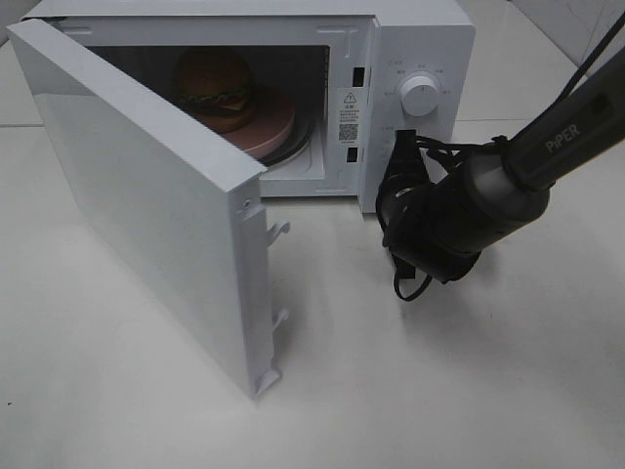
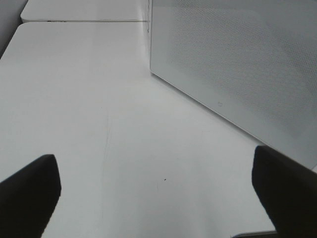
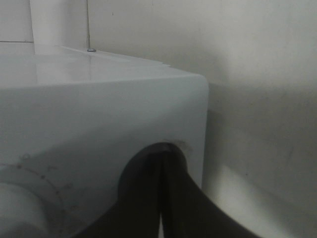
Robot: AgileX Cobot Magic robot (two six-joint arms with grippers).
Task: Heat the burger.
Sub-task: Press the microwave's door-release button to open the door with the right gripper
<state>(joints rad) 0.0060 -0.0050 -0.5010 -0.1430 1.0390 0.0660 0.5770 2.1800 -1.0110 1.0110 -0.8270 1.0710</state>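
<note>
The burger (image 1: 215,86) stands on a round pink plate (image 1: 273,127) inside the white microwave (image 1: 420,39), whose door (image 1: 146,195) is swung wide open toward the front left. My right gripper (image 1: 398,164) is shut and empty, just in front of the control panel below the dial (image 1: 421,95). In the right wrist view its closed fingertips (image 3: 161,161) point at the panel beside the dial (image 3: 15,208). My left gripper (image 2: 158,198) is open with nothing between its dark fingers (image 2: 29,193), low over the table next to the door's mesh-patterned face (image 2: 237,64). The exterior view does not show it.
The open door stretches across the table's left front, with two latch hooks (image 1: 278,230) on its free edge. The right arm (image 1: 547,147) reaches in from the right. White tabletop (image 1: 439,391) lies in front of the microwave.
</note>
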